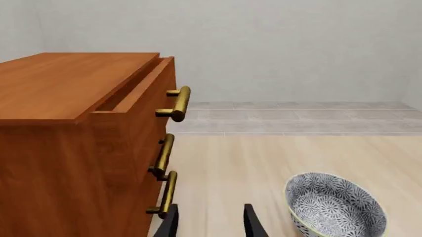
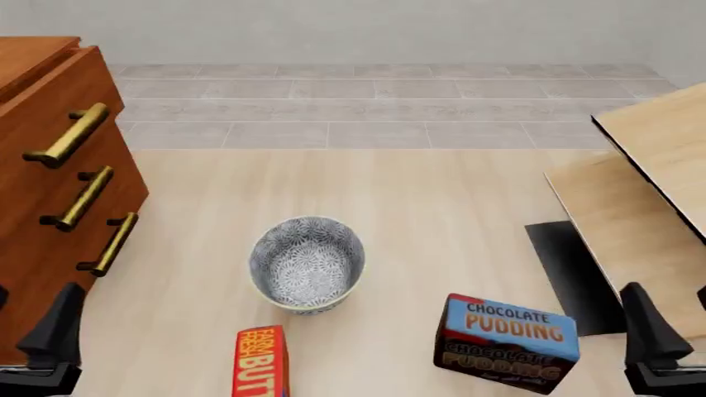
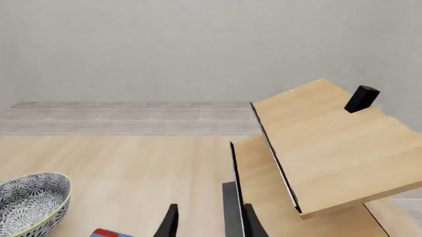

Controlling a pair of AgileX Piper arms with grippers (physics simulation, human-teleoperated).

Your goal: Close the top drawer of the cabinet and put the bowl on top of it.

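The reddish-brown cabinet [image 2: 39, 223] stands at the table's left. Its top drawer [image 1: 142, 91] is pulled out a little, leaving a gap behind the front, and its brass handle [image 2: 69, 135] juts forward. The blue-grey floral bowl [image 2: 307, 263] sits upright on the table, in the middle and towards the near side, and it also shows in both wrist views [image 1: 335, 205] [image 3: 29, 202]. My left gripper [image 2: 28, 331] hangs open at the near left, beside the cabinet's lower drawers. At the near right my right gripper [image 2: 679, 331] is open. Neither holds anything.
A chocolate pudding box [image 2: 508, 343] lies right of the bowl, and a red butter box [image 2: 260, 364] is just in front of it. Pale wooden boards [image 2: 651, 174] slope up at the right over a black slab [image 2: 568, 273]. A small black block [image 3: 361, 98] sits on the upper board.
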